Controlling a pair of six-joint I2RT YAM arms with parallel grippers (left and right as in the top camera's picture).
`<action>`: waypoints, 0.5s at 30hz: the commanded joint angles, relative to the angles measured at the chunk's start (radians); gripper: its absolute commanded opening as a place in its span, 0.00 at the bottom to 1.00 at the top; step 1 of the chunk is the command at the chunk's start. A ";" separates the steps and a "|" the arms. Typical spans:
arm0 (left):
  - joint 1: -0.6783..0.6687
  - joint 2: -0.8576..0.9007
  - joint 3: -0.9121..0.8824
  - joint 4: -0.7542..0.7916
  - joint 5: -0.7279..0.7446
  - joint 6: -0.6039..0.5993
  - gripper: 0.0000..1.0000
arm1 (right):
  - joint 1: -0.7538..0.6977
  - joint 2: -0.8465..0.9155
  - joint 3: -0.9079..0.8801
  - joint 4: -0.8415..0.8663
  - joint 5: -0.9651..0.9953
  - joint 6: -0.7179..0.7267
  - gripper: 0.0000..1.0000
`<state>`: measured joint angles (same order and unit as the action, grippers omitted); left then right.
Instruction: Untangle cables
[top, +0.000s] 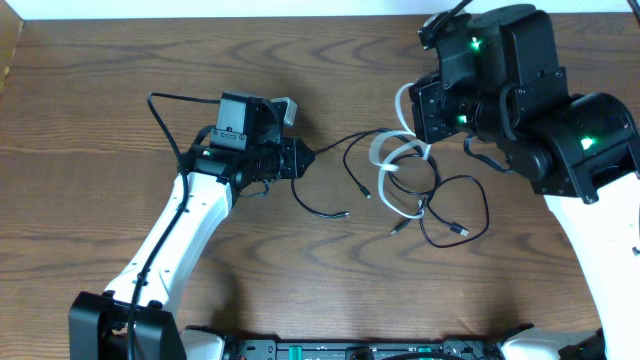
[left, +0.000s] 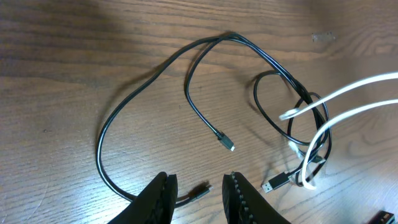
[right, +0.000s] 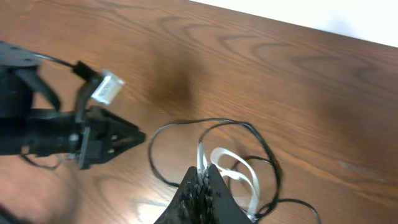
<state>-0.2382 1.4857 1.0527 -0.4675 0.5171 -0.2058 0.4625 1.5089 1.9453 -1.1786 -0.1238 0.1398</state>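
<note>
The cables (top: 415, 195) lie on the table (top: 120, 60) right of centre, a loose knot of black loops with a white cable (left: 348, 93) held above them. One black cable (left: 100, 149) runs out of that knot toward the left arm in a wide sweep. Its plug end (left: 200, 191) lies on the wood well below the left gripper (left: 198, 183), pointing roughly crosswise to the fingers.

That claw stands partly open. There is a clear gap between its fingers (left: 163, 196) and nothing is pinched in it. The plug lies on the table, well below the gap.

The right gripper (right: 201, 174) is closed tight. The white cable rises straight into its fingertips, so it looks to be holding that strand up off the table.

The relation that matters is this. The knot is nearest the right arm, almost under it. The black cable's long free run stretches away from the knot toward the left claw, so a pull along that line would draw it out, not across.

The left wrist view shows the plug and the two white strands climbing out of frame to the right — detail the overhead loses. The overhead shows both arms at once, well apart, with the whole tangle between them.
</note>
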 joint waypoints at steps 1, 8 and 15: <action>0.002 0.010 -0.005 -0.003 -0.002 -0.001 0.30 | 0.003 -0.014 0.067 0.001 -0.067 -0.018 0.01; 0.002 0.010 -0.005 -0.004 -0.002 -0.001 0.30 | -0.008 -0.014 0.179 -0.006 0.216 -0.029 0.01; 0.002 0.010 -0.005 -0.018 -0.002 -0.001 0.30 | -0.165 0.000 0.180 -0.141 0.455 0.055 0.01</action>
<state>-0.2382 1.4857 1.0527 -0.4793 0.5171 -0.2058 0.3775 1.5009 2.1159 -1.2816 0.1787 0.1406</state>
